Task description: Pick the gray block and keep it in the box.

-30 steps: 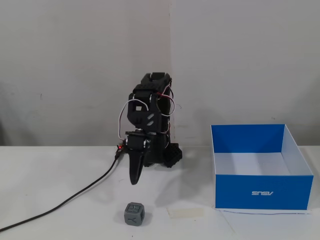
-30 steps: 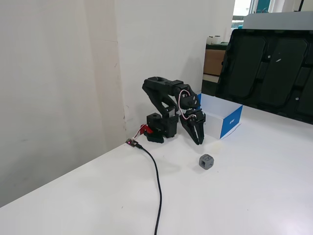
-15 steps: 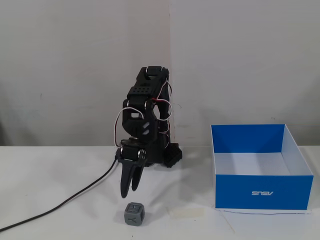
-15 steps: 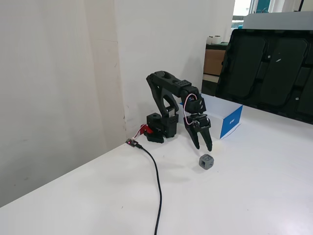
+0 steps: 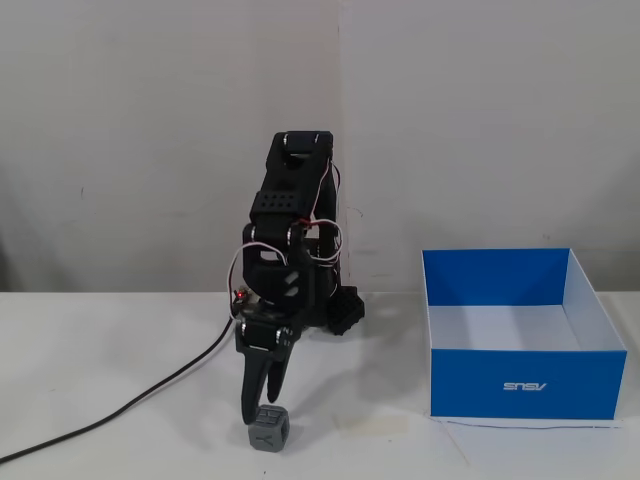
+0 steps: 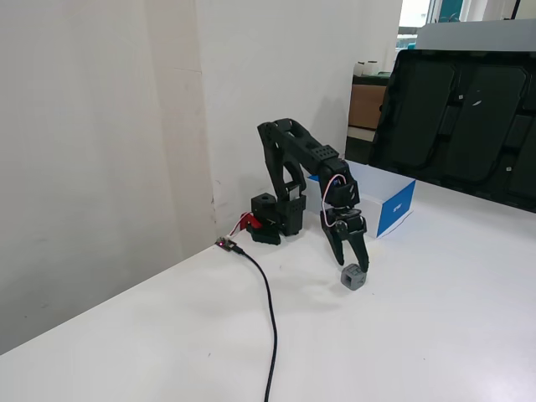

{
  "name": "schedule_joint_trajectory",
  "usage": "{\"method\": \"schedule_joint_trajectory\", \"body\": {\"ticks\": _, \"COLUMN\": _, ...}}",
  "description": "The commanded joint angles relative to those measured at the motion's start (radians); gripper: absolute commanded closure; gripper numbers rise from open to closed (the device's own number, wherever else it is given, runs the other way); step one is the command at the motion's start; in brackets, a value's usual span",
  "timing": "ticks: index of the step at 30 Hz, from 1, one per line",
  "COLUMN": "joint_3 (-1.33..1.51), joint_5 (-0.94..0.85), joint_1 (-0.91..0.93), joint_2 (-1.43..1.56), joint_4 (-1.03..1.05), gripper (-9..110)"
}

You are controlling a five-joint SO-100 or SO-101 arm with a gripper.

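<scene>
The gray block (image 5: 268, 431) is a small cube lying on the white table near its front edge; it also shows in the other fixed view as the gray block (image 6: 353, 277). My gripper (image 5: 260, 411) points straight down right over it, open, with the fingertips (image 6: 342, 261) just above the block's top and nothing held. In the angled fixed view the gripper (image 6: 354, 265) has one finger toward each side of the cube. The blue box (image 5: 520, 385) with its white inside stands open to the right, and it shows as the box (image 6: 394, 213) behind the arm.
A black cable (image 5: 150, 393) runs from the arm's base toward the left front; the same cable (image 6: 270, 318) crosses the table. A pale tape strip (image 5: 372, 425) lies flat right of the block. A big black panel (image 6: 461, 117) leans at the back.
The arm has stretched forward and lowered. The gripper went from shut above the table to open, and came down until its tips are right over the gray block.
</scene>
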Motion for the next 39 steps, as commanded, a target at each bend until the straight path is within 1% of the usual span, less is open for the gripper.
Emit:
{"method": "schedule_joint_trajectory", "body": {"ticks": 1, "joint_3": -0.074, "joint_5": 0.012, "joint_1": -0.014, "joint_2": -0.018, "joint_4": -0.023, "gripper": 76}}
{"method": "schedule_joint_trajectory", "body": {"ticks": 7, "joint_3": -0.086, "joint_5": 0.023, "joint_1": -0.028, "joint_2": -0.071, "joint_4": -0.044, "gripper": 76}}
{"method": "schedule_joint_trajectory", "body": {"ticks": 14, "joint_3": -0.107, "joint_5": 0.023, "joint_1": -0.034, "joint_2": -0.124, "joint_4": -0.064, "gripper": 80}}
{"method": "schedule_joint_trajectory", "body": {"ticks": 27, "joint_3": -0.135, "joint_5": 0.023, "joint_1": -0.034, "joint_2": -0.222, "joint_4": -0.1, "gripper": 81}}
{"method": "schedule_joint_trajectory", "body": {"ticks": 36, "joint_3": -0.135, "joint_5": 0.023, "joint_1": -0.031, "joint_2": -0.229, "joint_4": -0.101, "gripper": 90}}
{"method": "schedule_joint_trajectory", "body": {"ticks": 39, "joint_3": -0.133, "joint_5": 0.023, "joint_1": -0.028, "joint_2": -0.229, "joint_4": -0.103, "gripper": 92}}
